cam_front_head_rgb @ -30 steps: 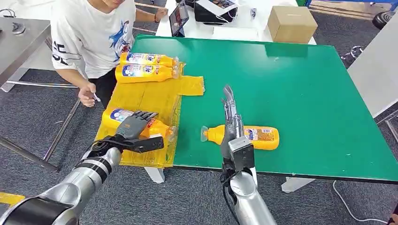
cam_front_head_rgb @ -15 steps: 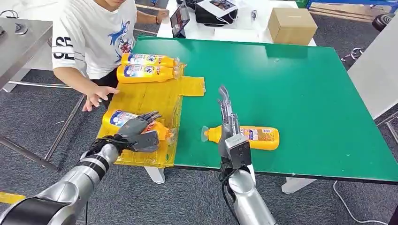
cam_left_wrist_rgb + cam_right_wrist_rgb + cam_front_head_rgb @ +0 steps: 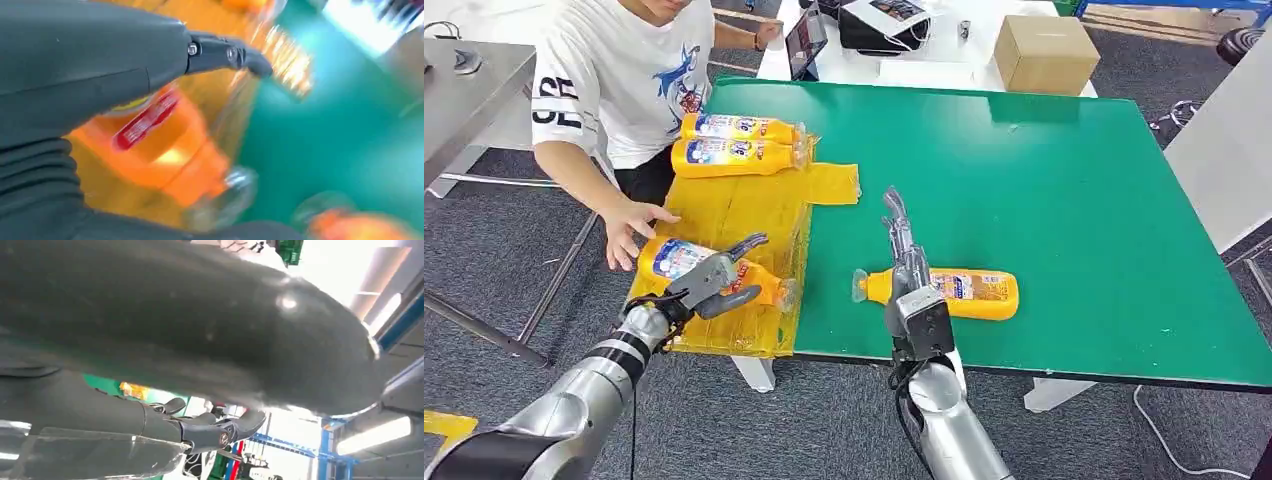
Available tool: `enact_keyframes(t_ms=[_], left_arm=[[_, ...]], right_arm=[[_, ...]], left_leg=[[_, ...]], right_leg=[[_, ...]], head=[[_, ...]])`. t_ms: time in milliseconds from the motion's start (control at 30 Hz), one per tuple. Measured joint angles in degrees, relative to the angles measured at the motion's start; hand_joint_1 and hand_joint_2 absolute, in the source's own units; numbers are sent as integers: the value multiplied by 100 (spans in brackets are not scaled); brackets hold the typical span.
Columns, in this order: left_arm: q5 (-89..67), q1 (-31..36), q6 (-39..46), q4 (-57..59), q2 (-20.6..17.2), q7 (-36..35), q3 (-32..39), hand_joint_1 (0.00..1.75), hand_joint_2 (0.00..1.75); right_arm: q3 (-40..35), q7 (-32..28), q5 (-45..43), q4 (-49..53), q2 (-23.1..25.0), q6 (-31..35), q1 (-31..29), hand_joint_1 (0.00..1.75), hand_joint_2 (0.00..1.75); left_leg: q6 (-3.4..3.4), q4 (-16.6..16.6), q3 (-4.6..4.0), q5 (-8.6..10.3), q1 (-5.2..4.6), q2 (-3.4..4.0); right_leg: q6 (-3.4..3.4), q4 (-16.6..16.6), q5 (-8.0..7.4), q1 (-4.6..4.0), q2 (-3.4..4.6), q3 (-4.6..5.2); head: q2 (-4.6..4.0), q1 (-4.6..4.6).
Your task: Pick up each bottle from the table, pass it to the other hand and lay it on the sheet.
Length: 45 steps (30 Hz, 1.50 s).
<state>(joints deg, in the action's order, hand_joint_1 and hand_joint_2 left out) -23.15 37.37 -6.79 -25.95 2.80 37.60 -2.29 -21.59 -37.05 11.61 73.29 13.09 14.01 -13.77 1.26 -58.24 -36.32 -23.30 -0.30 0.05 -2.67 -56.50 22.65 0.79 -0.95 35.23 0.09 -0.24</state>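
Note:
A yellow bottle (image 3: 682,260) lies on the near end of the yellow sheet (image 3: 734,210), its cap toward the green table (image 3: 1074,200). My left hand (image 3: 714,282) hovers at its neck with fingers spread and nothing held; the left wrist view shows that bottle (image 3: 165,150) blurred under the palm. Two more bottles (image 3: 739,127) (image 3: 734,155) lie side by side at the sheet's far end. Another bottle (image 3: 959,291) lies on the green table. My right hand (image 3: 904,250) stands over its neck, fingers (image 3: 210,430) straight and apart, holding nothing.
A person stands at the table's left corner, one hand (image 3: 629,225) resting on the sheet's edge beside the near bottle. A cardboard box (image 3: 1044,50) and a tablet (image 3: 804,40) sit beyond the far edge. A grey bench (image 3: 464,80) stands at left, a white panel (image 3: 1224,150) at right.
My left hand has lifted off the near bottle, turned and drawn back a little. The person's hand has come in to the sheet beside that bottle. My right hand has edged left.

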Motion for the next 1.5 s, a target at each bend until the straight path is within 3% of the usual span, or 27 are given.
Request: enact_keyframes(t_ms=[200, 367, 467, 600, 1033, 1233, 1500], left_arm=[[1481, -407, 2112, -1380, 446, 251, 929, 0, 175], [1411, -923, 3011, -2514, 487, 262, 1081, 0, 175], [1402, -1258, 3074, -2962, 487, 262, 1083, 0, 175], [1389, -1516, 3081, -3315, 500, 262, 1083, 0, 175], [1389, -1645, 3083, -3571, 537, 262, 1083, 0, 175], [1258, -1726, 2959, -3541, 583, 262, 1038, 0, 175], [1214, -1722, 2862, -3249, 647, 262, 911, 0, 175]], right_arm=[[-7, 1039, 1181, -304, -160, 310, -145, 0, 175], [103, 1907, 2074, -770, -720, 188, -442, 0, 175], [254, 2282, 2341, -1014, -1113, -88, -601, 0, 175], [402, 2354, 2402, -1232, -1416, -188, -678, 0, 175], [459, 2382, 2463, -1471, -1591, -219, -762, 0, 175], [459, 2763, 2730, -1692, -1768, -639, -907, 0, 175], [391, 2758, 2841, -2409, -1987, -1367, -1335, 0, 175]], left_leg=[[1, 0, -6, -1, -2, 4], [1, -1, -6, -1, -2, -4], [1, -1, -8, -1, -3, -5], [2, -1, -10, -2, -3, -4], [2, -1, -10, -2, -1, -2], [2, -2, -11, -2, -4, -6], [3, -2, -6, -2, -3, -1]], right_leg=[[-1, 2, -1, 1, 1, 1], [-1, 3, -1, 1, -2, 1], [-1, 3, -1, 1, -2, 0], [-1, 4, -1, 1, -2, 2], [-1, 3, -1, 0, -1, 4], [-2, 5, -1, 1, -3, 4], [-3, 5, -2, 0, -1, 3]], head=[[0, -2], [0, 0], [0, 0], [0, 0], [0, 0], [0, 0], [0, -4]])
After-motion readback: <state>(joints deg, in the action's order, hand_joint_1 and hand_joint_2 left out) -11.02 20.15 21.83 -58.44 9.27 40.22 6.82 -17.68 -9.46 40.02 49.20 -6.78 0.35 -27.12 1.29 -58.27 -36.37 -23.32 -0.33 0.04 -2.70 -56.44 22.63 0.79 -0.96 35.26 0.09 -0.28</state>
